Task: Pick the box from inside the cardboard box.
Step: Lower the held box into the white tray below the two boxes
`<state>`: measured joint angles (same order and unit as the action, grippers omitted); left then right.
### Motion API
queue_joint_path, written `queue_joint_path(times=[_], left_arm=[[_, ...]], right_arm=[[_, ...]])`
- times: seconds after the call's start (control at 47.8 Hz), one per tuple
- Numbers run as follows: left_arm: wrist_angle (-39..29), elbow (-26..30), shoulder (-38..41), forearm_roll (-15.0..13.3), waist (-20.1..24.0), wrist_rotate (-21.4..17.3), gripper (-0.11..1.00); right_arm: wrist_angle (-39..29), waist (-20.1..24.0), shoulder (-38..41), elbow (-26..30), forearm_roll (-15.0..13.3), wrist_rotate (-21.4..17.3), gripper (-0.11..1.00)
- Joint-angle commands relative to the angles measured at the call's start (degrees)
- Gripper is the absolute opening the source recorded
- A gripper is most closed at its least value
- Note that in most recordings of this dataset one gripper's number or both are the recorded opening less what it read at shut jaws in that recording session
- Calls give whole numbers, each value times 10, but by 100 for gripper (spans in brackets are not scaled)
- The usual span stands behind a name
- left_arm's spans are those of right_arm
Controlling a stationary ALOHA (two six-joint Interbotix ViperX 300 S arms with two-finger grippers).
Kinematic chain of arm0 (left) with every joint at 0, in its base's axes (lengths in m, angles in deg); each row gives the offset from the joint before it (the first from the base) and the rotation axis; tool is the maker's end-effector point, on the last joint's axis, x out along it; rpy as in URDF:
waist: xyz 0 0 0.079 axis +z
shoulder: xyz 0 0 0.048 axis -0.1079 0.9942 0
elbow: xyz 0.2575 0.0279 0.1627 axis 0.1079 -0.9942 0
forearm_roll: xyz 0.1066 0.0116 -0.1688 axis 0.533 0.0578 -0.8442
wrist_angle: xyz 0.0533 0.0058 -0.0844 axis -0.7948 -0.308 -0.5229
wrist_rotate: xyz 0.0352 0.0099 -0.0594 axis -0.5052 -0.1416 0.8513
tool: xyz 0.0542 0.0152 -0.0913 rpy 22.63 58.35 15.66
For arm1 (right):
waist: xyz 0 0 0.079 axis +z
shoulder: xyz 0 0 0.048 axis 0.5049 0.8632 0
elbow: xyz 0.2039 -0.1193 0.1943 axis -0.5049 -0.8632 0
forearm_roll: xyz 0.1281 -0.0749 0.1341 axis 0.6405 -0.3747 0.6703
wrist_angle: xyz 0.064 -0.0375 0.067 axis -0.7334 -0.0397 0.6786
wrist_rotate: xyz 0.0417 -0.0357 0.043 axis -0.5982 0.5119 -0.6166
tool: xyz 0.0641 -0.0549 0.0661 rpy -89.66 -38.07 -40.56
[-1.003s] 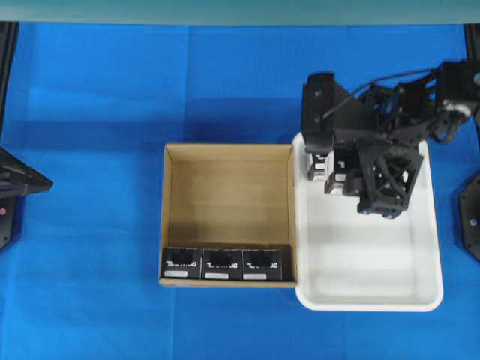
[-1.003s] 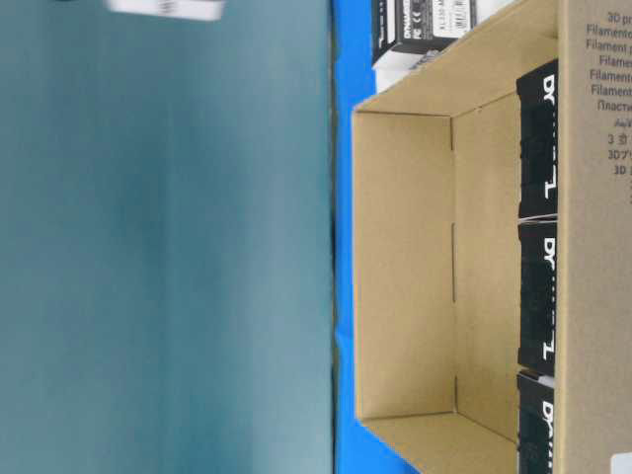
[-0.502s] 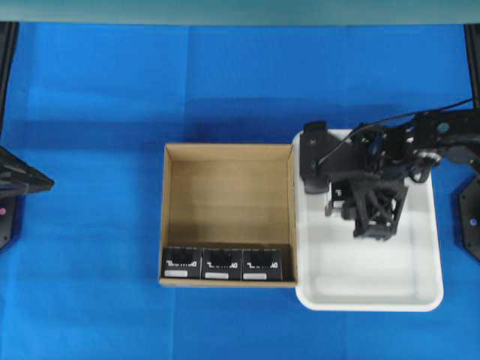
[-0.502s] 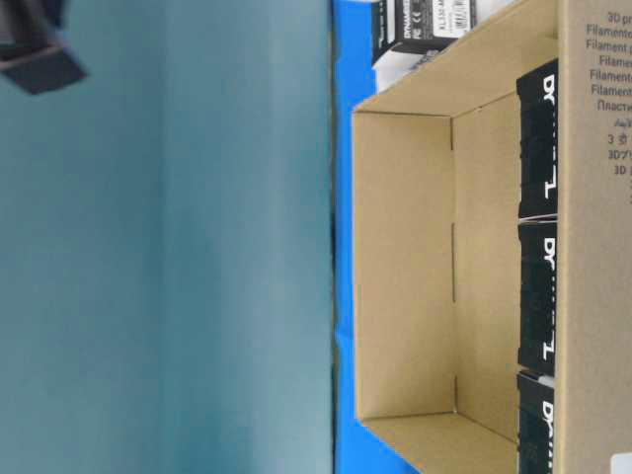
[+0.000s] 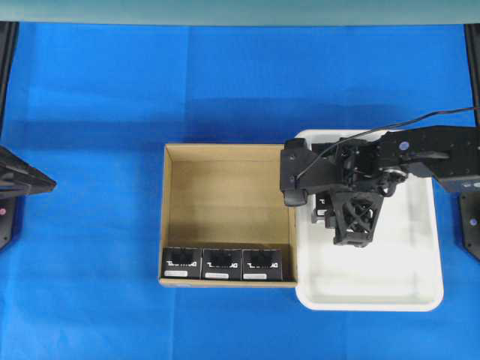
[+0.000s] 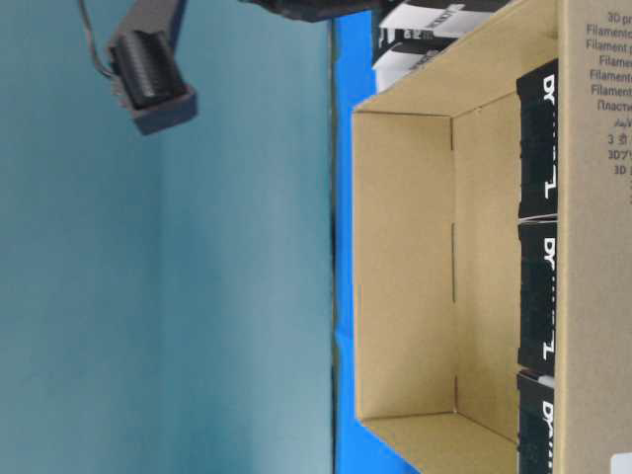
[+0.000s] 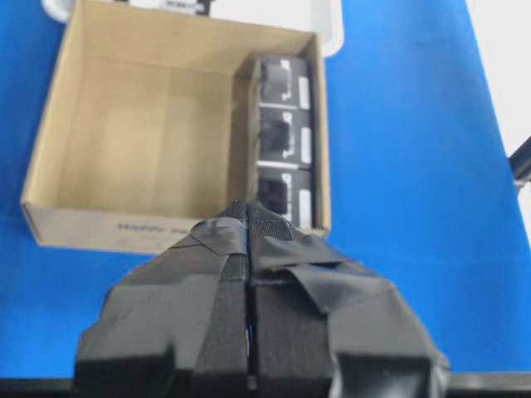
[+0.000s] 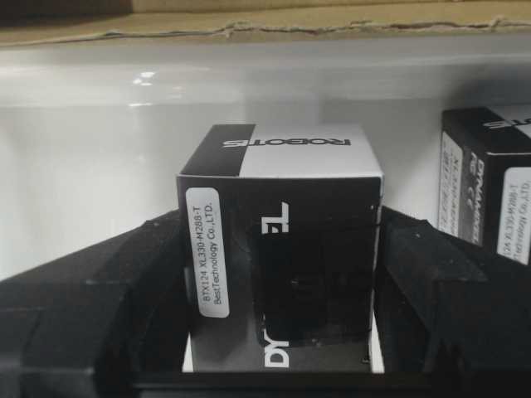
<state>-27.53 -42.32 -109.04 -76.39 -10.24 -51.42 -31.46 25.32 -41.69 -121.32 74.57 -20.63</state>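
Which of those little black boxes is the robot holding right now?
The box in the white tray, between the right pincer's fingers; three others sit untouched inside the carton.

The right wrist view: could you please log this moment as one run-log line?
right gripper: shut on box | place: inside white tray | second box: beside | carton: three boxes left

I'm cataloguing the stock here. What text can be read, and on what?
"ROBOTIS": top of the held box.
"BTX124 XL330-M288-T BestTechnology Co.,LTD.": its side label.
"Filament": outer wall of the cardboard box; lines below it are cut off.
Lettering on the three boxes in the carton: too small.
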Motion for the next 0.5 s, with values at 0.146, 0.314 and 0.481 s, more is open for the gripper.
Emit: queue_joint_path(times=[0.146, 0.314, 0.481], left_arm=[[6, 15, 6, 1, 0, 2, -7], [6, 14, 6, 1, 1, 4, -7], [6, 15, 6, 1, 0, 5, -7]], right_arm=[[33, 2, 18, 0, -1, 1, 62], [36, 2, 37, -1, -1, -4, 62], [38, 2, 49, -2, -1, -4, 62]])
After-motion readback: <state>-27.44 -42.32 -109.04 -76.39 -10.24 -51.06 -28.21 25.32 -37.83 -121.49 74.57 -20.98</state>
